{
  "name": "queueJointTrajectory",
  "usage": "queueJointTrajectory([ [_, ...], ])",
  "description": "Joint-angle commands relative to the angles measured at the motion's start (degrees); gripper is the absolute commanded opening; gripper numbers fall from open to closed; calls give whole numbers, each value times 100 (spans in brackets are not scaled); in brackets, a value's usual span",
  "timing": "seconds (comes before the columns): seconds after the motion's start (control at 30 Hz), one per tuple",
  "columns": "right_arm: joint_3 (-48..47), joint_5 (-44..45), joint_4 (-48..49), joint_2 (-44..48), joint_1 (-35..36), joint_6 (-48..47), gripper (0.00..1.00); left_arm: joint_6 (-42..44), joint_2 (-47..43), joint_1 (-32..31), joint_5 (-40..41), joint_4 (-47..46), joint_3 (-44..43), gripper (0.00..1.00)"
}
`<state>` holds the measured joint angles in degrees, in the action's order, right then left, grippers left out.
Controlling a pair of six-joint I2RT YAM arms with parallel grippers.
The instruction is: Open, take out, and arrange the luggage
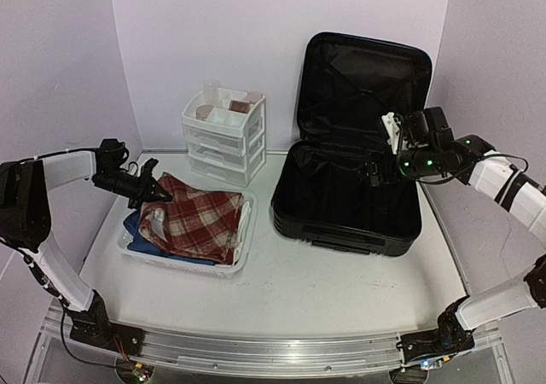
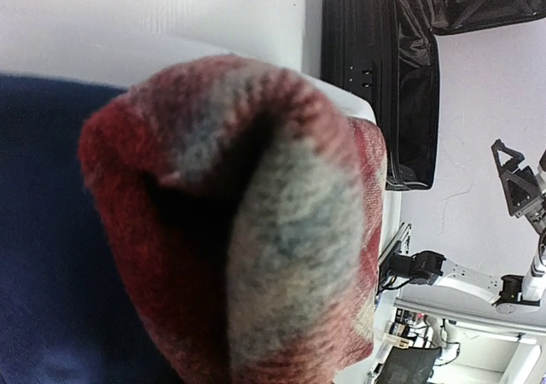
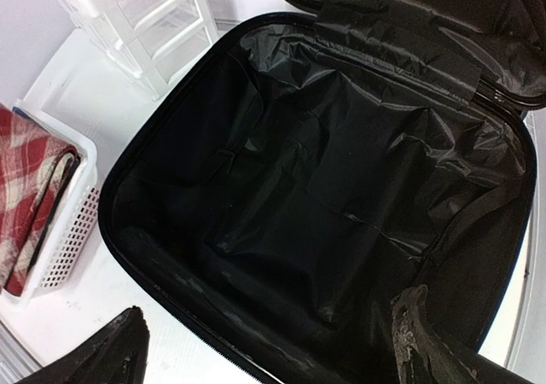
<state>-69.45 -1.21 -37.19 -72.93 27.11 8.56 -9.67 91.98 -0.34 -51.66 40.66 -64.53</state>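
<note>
On the right half of the surface (image 1: 324,290), the luggage (image 1: 333,200) lies open. Its base sits flat and its lid stands up against the back wall. The wrist view into the base shows only crumpled black lining, so it looks emptied.

The right pincer (image 1: 375,171) hangs over the base near its right side, with its jaws spread wide and nothing between them. If it drops lower, a fingertip could snag the loose lining or a strap and drag the whole case. If it swings back, it could knock the propped lid, which might fall shut.

Well apart to the left, the left pincer (image 1: 153,194) is nearly closed on a fold at the far left corner of the checked cloth (image 1: 200,222). That cloth lies in the white basket (image 1: 243,247) on top of a blue cloth (image 1: 136,226).

The grip takes only a bunched edge. A pull could slip off it, undo the folding, or lift the light basket and slide it toward the drawer unit (image 1: 223,141) behind. The cloth blocks the middle of the left wrist camera's view, so that arm has little sight of where it is going.
</note>
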Motion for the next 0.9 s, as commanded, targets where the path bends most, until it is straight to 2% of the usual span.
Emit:
queueJointTrajectory([
  [0.0, -111, 121, 189, -125, 76, -104, 98, 298, 181, 16, -7, -15, -538, 0],
  [0.1, -149, 121, 227, -237, 126, -117, 98, 232, 311, 16, 63, -10, -676, 2],
  [0.13, -174, 121, 222, -289, 147, -125, 98, 235, 316, 16, 296, 106, -753, 9],
  [0.17, -200, 121, 221, -323, 179, -126, 98, 286, 252, 14, 767, 409, -906, 25],
  [0.2, -220, 121, 221, -361, 207, -134, 98, 316, 142, 14, 1381, 657, -972, 33],
  [0.23, -240, 121, 217, -393, 233, -135, 98, 354, -44, 5, 2026, 849, -1062, 46],
  [0.3, -280, 121, 200, -455, 281, -136, 98, 360, -539, -54, 3361, 1109, -1151, 57],
  [0.4, -375, 121, 195, -576, 456, -16, 98, 304, -1561, -296, 4555, 1225, -996, 74],
  [0.43, -444, 121, 195, -650, 570, 55, 98, 260, -1804, -422, 4597, 1275, -929, 75],
  [0.5, -664, 100, 246, -886, 964, 196, 98, 156, -2099, -584, 3954, 1331, -743, 72],
  [0.6, -1008, -349, 633, -1464, 1557, 524, 98, -247, -2154, -628, 2584, 1320, -371, 53],
  [0.63, -1090, -569, 868, -1654, 1725, 666, 98, -378, -2129, -652, 2368, 1296, -237, 48],
  [0.73, -1480, -1028, 1435, -2269, 2162, 967, 98, -519, -2101, -695, 2717, 1215, 150, 38],
  [0.87, -2078, -1157, 1591, -2870, 2626, 1096, 98, -575, -2044, -704, 3570, 1027, 743, 38],
])
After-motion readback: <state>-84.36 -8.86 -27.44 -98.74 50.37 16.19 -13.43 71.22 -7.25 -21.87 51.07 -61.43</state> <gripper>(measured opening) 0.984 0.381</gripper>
